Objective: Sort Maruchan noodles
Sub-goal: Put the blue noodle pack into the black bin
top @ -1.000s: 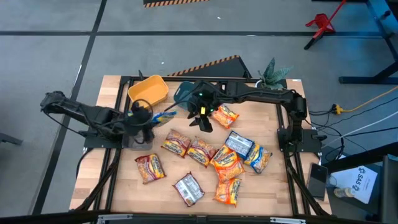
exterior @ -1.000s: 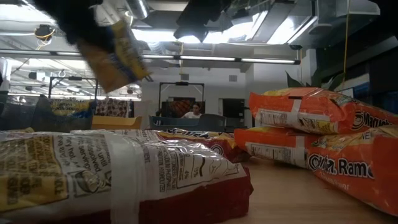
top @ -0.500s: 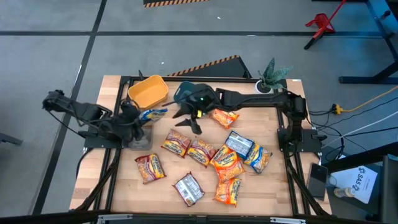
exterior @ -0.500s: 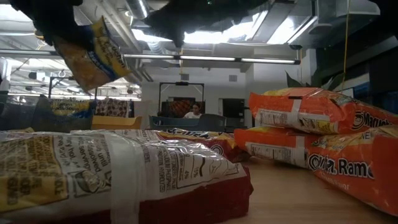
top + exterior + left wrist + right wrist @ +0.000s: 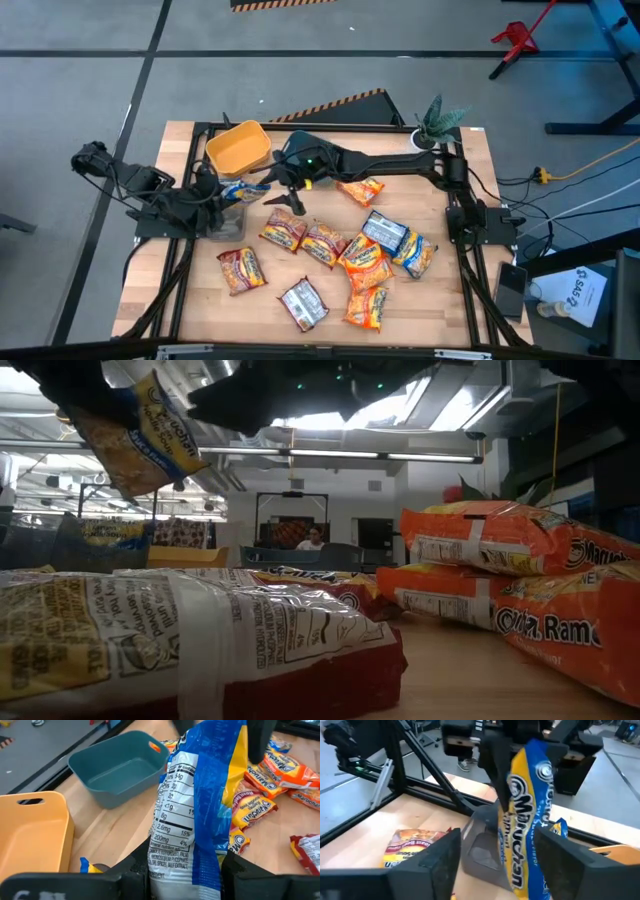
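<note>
Here, left of centre in the overhead view, the left gripper [image 5: 232,190] pinches a blue-and-yellow noodle packet [image 5: 246,187] and holds it upright above the table, seemingly presenting it for a handover. The right gripper [image 5: 285,194] reaches in from the right with its fingers spread wide, the packet just beyond them and not yet between them. A yellow bin [image 5: 239,146] and a teal bin [image 5: 296,148] sit nearby toward the top of the frame. The other noodle packets [image 5: 340,250] lie scattered lower down.
</note>
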Robot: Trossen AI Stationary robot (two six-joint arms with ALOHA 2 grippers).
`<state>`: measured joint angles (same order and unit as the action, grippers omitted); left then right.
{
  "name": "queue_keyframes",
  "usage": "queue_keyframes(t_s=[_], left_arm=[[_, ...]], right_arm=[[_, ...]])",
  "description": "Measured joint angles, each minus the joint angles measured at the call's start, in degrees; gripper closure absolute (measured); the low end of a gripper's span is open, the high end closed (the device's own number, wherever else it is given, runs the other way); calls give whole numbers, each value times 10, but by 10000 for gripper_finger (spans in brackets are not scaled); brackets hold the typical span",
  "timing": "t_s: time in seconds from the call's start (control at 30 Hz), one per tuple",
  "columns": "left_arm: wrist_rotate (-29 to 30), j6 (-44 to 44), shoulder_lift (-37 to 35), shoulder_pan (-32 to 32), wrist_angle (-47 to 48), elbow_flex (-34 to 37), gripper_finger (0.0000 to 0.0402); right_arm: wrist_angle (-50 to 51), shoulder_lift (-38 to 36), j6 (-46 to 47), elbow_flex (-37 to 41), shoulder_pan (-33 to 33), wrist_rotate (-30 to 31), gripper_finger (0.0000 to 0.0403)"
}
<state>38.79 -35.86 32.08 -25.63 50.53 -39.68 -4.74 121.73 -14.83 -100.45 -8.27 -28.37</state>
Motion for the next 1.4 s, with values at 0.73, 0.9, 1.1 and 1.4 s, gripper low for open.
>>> queue_keyframes(t_s=[0.73,0.9,1.1,1.4], left_arm=[[-3,-98,-22,-26,110,2,290],[-35,-165,3,-21,207,2,290],[-56,-186,47,-4,231,2,290],[-89,-88,74,15,233,2,290]], right_arm=[[-23,51,22,-16,3,23,143],[-48,69,11,-17,3,22,143],[-48,77,40,-17,4,26,143],[-25,80,41,-16,4,18,143]])
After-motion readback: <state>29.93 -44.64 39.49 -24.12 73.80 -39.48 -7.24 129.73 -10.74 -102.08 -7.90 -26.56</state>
